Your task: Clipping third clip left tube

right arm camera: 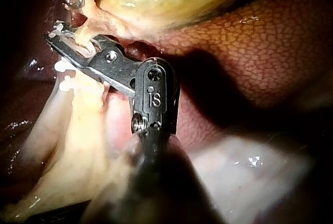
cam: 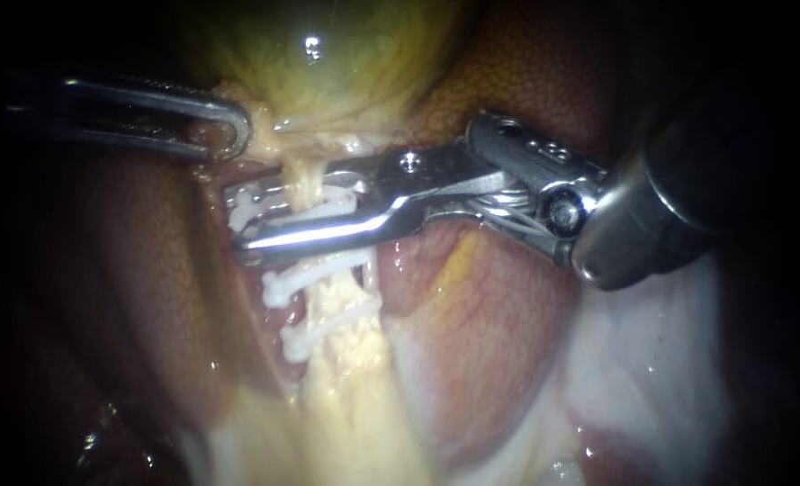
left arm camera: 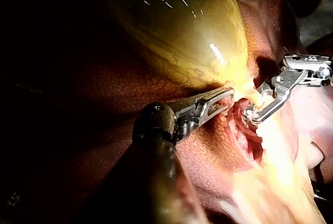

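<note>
While the gallbladder (cam: 328, 63) is held at its neck by the left instrument (cam: 242, 126), closed on that tissue, clip closure is judged in hand. A third clip (cam: 251, 200) is carried in the right instrument (cam: 247, 227), straddling the tube (cam: 302, 180) just beside two seated clips (cam: 278, 288). A full squeeze is called for next. Counted: three clips, two instruments, one tube.

Shiny metal left instrument (cam: 227, 130) and right instrument (cam: 240, 220); wet, glossy gallbladder (cam: 346, 63); pebbled liver (cam: 543, 81); smooth white plastic clips (cam: 278, 288).
</note>
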`<state>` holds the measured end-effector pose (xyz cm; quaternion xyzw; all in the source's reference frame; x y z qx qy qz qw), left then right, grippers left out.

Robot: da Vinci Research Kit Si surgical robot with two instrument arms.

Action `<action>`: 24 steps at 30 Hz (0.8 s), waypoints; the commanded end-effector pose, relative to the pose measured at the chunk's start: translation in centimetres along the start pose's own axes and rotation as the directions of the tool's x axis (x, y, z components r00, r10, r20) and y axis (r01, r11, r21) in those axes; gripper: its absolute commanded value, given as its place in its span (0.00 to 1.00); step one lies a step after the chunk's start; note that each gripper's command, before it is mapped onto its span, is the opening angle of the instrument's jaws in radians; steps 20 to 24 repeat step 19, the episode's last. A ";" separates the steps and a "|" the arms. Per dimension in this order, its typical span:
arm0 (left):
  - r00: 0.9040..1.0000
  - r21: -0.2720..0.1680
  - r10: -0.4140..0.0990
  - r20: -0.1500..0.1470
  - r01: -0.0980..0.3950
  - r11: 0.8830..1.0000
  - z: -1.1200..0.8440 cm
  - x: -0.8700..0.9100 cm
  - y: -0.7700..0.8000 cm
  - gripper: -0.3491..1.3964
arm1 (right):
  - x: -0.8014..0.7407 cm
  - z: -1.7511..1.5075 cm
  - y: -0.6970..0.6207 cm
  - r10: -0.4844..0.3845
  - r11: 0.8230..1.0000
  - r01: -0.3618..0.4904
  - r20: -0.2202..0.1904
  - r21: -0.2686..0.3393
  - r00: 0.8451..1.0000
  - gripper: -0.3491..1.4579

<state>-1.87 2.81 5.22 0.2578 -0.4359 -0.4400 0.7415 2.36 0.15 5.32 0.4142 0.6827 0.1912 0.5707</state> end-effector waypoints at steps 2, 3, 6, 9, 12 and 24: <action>1.000 0.000 0.000 0.000 0.000 1.000 0.00 0.00 0.00 0.00 | 0.01 0.01 -0.01 0.025 1.000 -0.025 0.000 0.002 1.000 0.00; 1.000 0.000 0.000 0.000 0.000 1.000 0.00 0.00 0.00 0.00 | 0.01 0.01 0.00 0.031 1.000 -0.031 0.000 0.001 1.000 0.00; 1.000 0.000 0.000 0.000 0.000 1.000 0.00 0.00 0.00 0.00 | -0.01 0.02 0.03 0.048 0.999 -0.048 0.000 0.000 0.999 0.00; 1.000 0.000 0.000 0.000 0.000 1.000 0.00 0.00 0.00 0.00 | -0.03 0.02 0.05 0.046 0.999 -0.046 0.000 -0.001 0.999 0.00; 1.000 0.000 0.000 0.000 0.000 1.000 0.00 0.00 0.00 0.00 | -0.04 0.02 0.07 0.045 0.999 -0.045 0.001 -0.001 0.999 0.00; 1.000 0.000 0.000 0.000 0.000 1.000 0.00 0.00 0.00 0.00 | -0.05 0.01 0.07 0.045 0.999 -0.045 0.001 -0.001 0.999 0.00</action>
